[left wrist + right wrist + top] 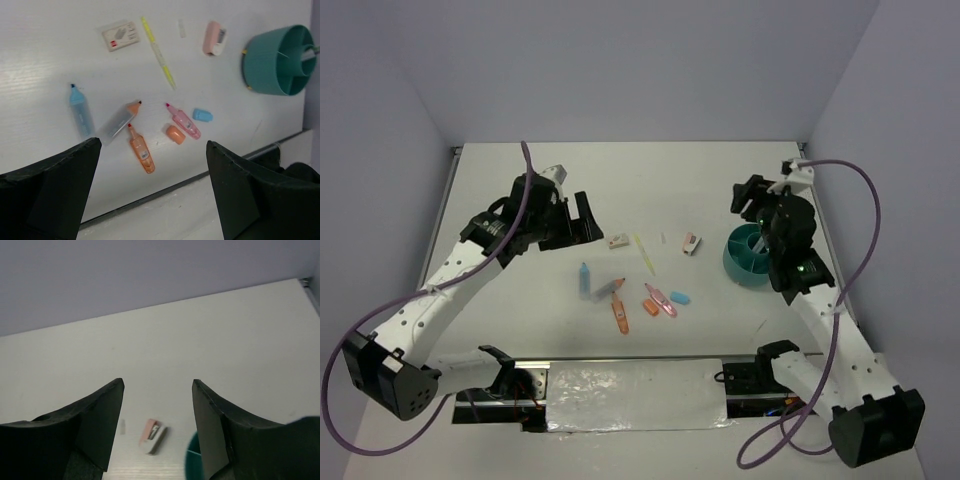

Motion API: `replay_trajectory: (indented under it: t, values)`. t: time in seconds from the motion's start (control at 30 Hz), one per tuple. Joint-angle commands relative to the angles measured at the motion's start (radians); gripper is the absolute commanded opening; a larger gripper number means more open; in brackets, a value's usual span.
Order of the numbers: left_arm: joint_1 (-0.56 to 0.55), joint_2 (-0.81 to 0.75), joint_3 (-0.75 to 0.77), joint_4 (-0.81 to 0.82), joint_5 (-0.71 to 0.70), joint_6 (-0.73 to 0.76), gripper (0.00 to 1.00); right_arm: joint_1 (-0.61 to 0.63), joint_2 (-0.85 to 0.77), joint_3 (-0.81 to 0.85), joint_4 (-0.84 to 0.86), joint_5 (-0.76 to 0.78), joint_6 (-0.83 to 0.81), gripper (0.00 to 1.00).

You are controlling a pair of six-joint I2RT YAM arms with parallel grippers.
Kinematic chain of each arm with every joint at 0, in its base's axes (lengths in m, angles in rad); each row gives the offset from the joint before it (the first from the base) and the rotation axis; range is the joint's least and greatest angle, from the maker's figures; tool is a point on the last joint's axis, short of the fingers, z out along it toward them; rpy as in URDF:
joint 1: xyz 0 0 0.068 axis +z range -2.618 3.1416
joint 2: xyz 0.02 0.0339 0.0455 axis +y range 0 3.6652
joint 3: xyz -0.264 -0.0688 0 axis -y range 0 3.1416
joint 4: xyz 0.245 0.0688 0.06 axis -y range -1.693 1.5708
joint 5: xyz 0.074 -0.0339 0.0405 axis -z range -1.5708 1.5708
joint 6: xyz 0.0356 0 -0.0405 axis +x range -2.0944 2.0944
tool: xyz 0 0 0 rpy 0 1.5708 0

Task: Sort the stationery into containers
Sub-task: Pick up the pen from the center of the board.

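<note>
While stationery [660,300] lies loose on table [720,170] | left jaws spread wide | right jaws partly open near teal cup [752,255]

The left arm [430,300] and the right arm [825,325] are showing white link shells between black joint housings, each ending in a bulky black base block [390,375]. A purple cable [527,165] is looping along the left arm, and a second purple cable [876,220] is trailing beside the right one. The left gripper [576,228] and right gripper [748,200] are wearing matte black, wedge-shaped fingers [55,195]. A small green light [803,267] is glowing on the right arm's black wrist section.
</note>
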Motion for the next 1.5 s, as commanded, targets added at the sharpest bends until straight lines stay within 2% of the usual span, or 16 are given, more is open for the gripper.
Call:
replay_trajectory:
  t: [0.0, 0.07, 0.2, 0.3, 0.37, 0.43, 0.47, 0.6, 0.73, 1.07, 1.27, 1.47]
  values:
    - [-0.002, 0.018, 0.053, -0.092, -0.172, -0.086, 0.99, 0.148, 0.096, 0.116, -0.165, 0.005, -0.047, 0.65]
    - [-0.002, 0.030, 0.062, -0.131, -0.194, -0.100, 0.99, 0.197, 0.233, 0.215, -0.281, -0.009, -0.026, 0.63]
    - [-0.002, 0.043, 0.090, -0.222, -0.279, -0.166, 0.99, 0.338, 0.440, 0.311, -0.331, -0.070, 0.003, 0.59]
    - [0.001, 0.006, 0.093, -0.230, -0.329, -0.177, 1.00, 0.450, 0.633, 0.407, -0.372, -0.082, 0.002, 0.54]
    - [0.004, -0.010, 0.075, -0.212, -0.292, -0.162, 0.99, 0.501, 0.789, 0.508, -0.422, -0.089, 0.002, 0.49]
    - [0.007, -0.020, 0.049, -0.176, -0.242, -0.127, 0.99, 0.530, 0.880, 0.604, -0.458, -0.096, 0.007, 0.46]
    - [0.009, -0.016, 0.042, -0.169, -0.190, -0.116, 0.99, 0.536, 0.920, 0.628, -0.470, -0.093, 0.011, 0.46]
    - [0.009, 0.001, 0.013, -0.188, -0.128, -0.091, 0.99, 0.556, 1.069, 0.749, -0.516, -0.053, 0.040, 0.47]
    - [0.010, -0.048, -0.021, -0.184, -0.134, -0.087, 0.99, 0.566, 1.124, 0.786, -0.554, -0.013, 0.046, 0.47]
    - [0.013, -0.062, -0.024, -0.199, -0.123, -0.059, 0.99, 0.559, 1.147, 0.665, -0.486, -0.029, 0.046, 0.44]
    - [0.013, -0.037, -0.010, -0.195, -0.108, -0.042, 0.99, 0.556, 1.176, 0.618, -0.462, -0.041, 0.062, 0.30]
    - [0.015, -0.016, 0.005, -0.190, -0.102, -0.022, 0.99, 0.544, 1.143, 0.647, -0.481, -0.043, 0.072, 0.00]
